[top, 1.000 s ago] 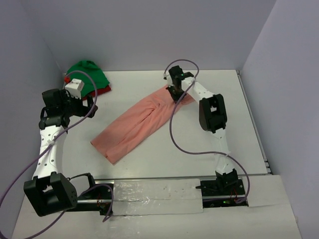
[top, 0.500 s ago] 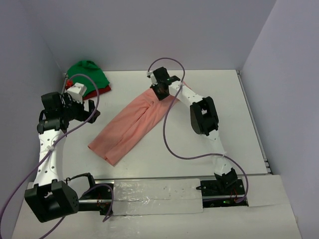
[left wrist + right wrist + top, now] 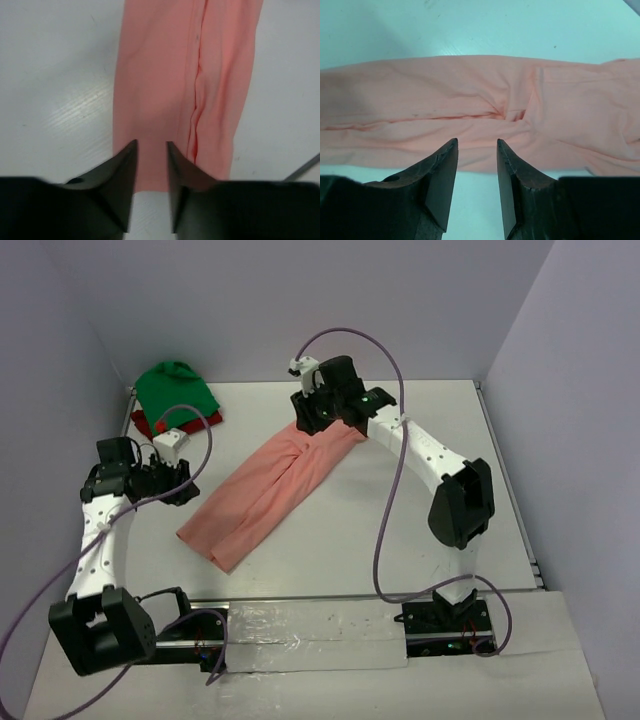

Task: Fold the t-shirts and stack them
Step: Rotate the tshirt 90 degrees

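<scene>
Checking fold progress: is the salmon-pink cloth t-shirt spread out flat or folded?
Folded lengthwise: the salmon-pink t-shirt lies as a long narrow strip, a fold edge running down its middle.

Left hand (image 3: 150, 145) half-parted, right hand (image 3: 476, 142) half-parted, right arm (image 3: 420, 445) stretched far forward

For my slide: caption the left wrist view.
Open left pincer over the folded salmon-pink cloth t-shirt on white table.

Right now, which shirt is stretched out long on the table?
The pink shirt. It lies flat in a long strip; the green shirt and red shirt sit piled in the far corner.
</scene>
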Tool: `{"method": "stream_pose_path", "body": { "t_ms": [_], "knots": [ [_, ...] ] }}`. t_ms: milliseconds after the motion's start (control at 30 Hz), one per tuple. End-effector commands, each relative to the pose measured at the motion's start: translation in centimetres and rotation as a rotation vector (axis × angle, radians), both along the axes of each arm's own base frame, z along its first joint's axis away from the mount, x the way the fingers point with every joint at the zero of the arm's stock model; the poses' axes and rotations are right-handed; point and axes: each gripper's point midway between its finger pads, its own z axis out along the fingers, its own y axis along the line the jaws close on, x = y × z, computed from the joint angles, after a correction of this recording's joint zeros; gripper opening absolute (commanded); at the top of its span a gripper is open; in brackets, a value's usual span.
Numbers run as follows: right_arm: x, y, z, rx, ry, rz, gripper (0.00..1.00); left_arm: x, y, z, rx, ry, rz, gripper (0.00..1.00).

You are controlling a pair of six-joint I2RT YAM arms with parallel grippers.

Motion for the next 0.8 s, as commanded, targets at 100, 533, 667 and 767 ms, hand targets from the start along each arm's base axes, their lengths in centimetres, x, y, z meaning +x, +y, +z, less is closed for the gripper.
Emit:
{"method": "stream_pose_path", "body": {
  "t_ms": [100,533,667,767],
  "knots": [
    [-1.0,-5.6,6.2,-0.020,-0.160,-0.118,0.46,-3.4,-0.1,-7.2,0.022,0.285,-0.175,0.00],
    [-1.6,-17.7,13.0,0.101,-0.152,-0.362,0.47,-5.7,-2.4,-14.3,0.132,0.560,-0.449,0.00],
    [-3.0,-19.9,15.3,0.107,-0.202,-0.405,0.47,-5.5,-3.7,-16.2,0.204,0.610,-0.511,0.00],
    [-4.0,-21.3,17.1,0.104,-0.245,-0.437,0.47,-6.0,-4.7,-18.0,0.268,0.671,-0.563,0.00]
  ]
}}
